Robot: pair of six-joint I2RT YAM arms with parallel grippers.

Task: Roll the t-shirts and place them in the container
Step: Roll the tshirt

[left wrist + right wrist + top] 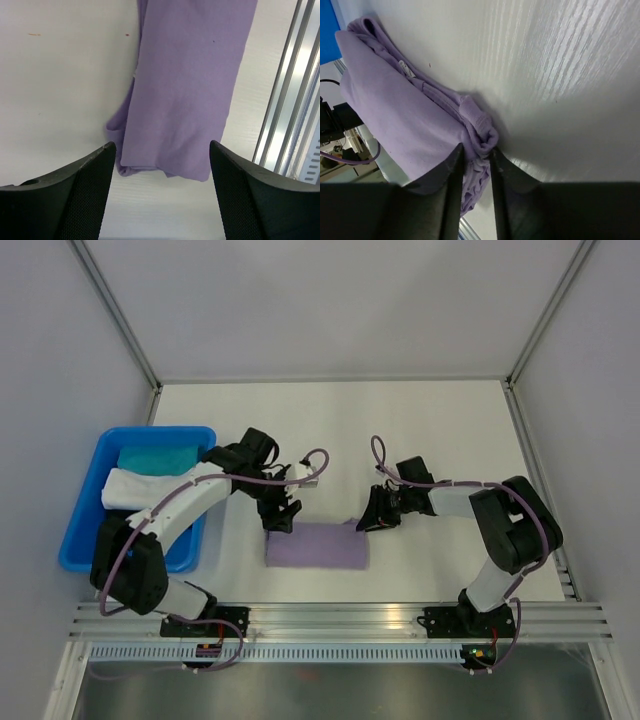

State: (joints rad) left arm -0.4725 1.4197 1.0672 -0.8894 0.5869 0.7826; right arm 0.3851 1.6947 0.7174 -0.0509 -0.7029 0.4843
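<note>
Lying as a flat, partly rolled bundle, the lavender t-shirt (317, 545) sits on the table (430, 430) close to the front rail (340, 618), between both arms. The right gripper (373, 517) has its fingers nearly together, pinching the bunched right end of the cloth, probably so that the thin fabric does not unfold. The left gripper (281, 514) hangs over the other end with fingers spread wide and holding nothing, seemingly ready to take it. A blue bin (80, 540) with other cloths stands well apart on the left.

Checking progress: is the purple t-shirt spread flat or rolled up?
Bundled, not spread: the t-shirt is a compact oblong, layers bunched at its end. Rolled or folded: cannot tell.
</note>
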